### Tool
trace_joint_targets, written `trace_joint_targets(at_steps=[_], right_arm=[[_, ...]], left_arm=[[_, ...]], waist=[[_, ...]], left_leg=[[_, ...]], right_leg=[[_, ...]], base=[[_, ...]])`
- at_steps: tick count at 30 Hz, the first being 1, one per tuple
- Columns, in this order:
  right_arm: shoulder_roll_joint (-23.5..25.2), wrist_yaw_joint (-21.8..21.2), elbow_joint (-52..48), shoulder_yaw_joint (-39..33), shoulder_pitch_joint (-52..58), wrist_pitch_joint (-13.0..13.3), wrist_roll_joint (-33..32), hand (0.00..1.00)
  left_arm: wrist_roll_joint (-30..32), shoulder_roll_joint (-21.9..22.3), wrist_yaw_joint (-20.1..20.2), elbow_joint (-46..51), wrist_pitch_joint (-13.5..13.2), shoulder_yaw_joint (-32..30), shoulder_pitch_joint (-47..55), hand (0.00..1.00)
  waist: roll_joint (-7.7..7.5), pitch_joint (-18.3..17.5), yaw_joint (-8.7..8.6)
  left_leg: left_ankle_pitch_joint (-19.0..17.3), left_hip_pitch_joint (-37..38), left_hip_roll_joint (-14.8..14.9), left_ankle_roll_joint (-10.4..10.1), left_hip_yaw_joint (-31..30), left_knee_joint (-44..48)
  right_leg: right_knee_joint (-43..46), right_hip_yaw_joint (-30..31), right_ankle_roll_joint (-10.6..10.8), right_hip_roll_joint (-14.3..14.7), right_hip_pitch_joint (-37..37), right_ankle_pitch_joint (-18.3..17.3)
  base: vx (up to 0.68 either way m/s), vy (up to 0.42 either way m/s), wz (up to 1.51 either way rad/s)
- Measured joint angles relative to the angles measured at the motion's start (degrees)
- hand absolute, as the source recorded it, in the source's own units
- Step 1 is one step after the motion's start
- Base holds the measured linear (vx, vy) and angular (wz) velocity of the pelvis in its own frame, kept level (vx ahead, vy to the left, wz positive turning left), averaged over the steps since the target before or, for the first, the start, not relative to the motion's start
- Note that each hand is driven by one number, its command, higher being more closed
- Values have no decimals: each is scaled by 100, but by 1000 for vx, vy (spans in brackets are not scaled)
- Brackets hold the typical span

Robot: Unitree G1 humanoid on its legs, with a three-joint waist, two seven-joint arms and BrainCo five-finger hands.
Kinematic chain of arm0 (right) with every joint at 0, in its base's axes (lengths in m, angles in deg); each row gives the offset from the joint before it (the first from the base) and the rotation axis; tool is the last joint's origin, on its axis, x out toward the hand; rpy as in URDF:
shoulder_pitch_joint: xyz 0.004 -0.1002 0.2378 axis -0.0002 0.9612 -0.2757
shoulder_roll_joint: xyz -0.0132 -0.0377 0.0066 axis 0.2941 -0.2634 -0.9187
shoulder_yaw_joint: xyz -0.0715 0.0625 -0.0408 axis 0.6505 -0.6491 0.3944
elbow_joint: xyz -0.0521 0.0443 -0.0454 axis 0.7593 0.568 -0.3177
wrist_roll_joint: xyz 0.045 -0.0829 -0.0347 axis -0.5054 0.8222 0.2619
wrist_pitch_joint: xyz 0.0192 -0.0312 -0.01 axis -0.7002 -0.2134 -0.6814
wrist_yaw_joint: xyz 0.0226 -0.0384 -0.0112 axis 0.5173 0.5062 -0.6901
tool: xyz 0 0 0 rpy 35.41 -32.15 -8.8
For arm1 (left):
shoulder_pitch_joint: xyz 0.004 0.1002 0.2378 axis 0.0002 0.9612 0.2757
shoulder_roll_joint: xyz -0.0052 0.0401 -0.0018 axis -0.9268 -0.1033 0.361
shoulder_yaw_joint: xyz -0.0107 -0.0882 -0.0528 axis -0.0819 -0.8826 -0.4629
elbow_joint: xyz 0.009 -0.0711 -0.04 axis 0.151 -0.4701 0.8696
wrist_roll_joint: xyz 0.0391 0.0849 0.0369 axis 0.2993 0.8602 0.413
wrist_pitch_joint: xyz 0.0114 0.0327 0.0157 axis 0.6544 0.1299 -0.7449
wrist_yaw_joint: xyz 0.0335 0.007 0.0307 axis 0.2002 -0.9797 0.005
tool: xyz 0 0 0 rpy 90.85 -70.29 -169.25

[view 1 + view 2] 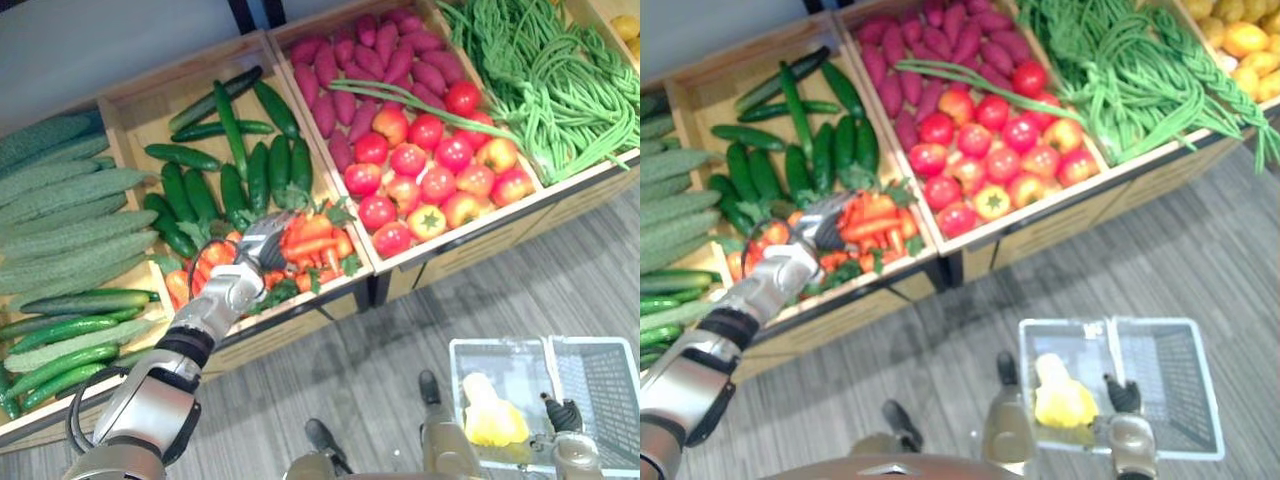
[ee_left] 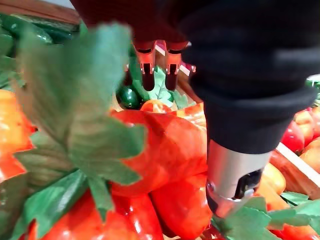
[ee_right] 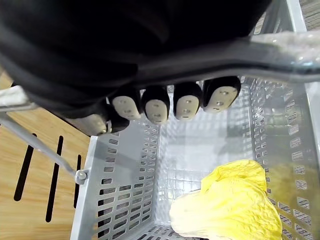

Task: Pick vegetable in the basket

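Observation:
A heap of orange carrots with green leaves lies in the front compartment of the wooden stand. My left hand reaches down onto this heap, fingers stretched over the carrots and thumb beside them, holding nothing. A pale wire basket hangs low at the right over the floor. Inside it lies a yellow leafy vegetable. My right hand is curled round the basket's handle.
Behind the carrots lie dark cucumbers, with bumpy pale cucumbers to the left. Tomatoes, purple sweet potatoes and long green beans fill the bins to the right. Grey plank floor runs before the stand.

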Motion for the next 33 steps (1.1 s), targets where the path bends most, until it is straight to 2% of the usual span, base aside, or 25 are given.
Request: trace_joint_targets(at_steps=[4,12,13,20,25,33], right_arm=[[0,19,-17,0,-117,2,0,100],[11,30,-22,-1,-145,2,-3,100],[15,30,-22,-1,-166,2,-3,100],[49,28,-21,31,-244,-4,-5,100],[50,28,-20,142,-247,-7,-6,100],[100,37,-12,146,-221,-11,-4,100]], left_arm=[[0,15,-26,-2,5,0,-56,0],[0,14,-112,-249,49,-106,-287,0],[-1,14,-119,-293,48,-182,-287,100],[-10,14,-239,-457,184,-647,-517,100],[-18,35,-271,-523,273,-756,-547,100],[-10,49,-253,-563,283,-743,-553,100]], waist=[[-41,140,-8],[-106,205,-62],[-124,221,-86],[-210,291,-141],[-209,290,-256],[-225,287,-307]], left_leg=[[3,-33,-8,-2,81,0],[41,-122,-29,24,179,-2],[46,-128,-30,25,199,-2],[115,-223,-14,-9,341,-37],[159,-210,69,-48,408,-39],[199,-183,77,-51,330,-38]], right_leg=[[0,179,37,3,-107,80],[-27,415,134,14,-253,141],[-67,479,172,18,-257,184],[-223,731,182,71,-370,266],[-222,781,170,174,-396,275],[-234,734,153,171,-319,291]], base=[[-16,-18,-11],[-28,-25,-7],[-46,-26,-9],[-60,-42,-10],[-23,-53,-9],[-7,-18,3]])
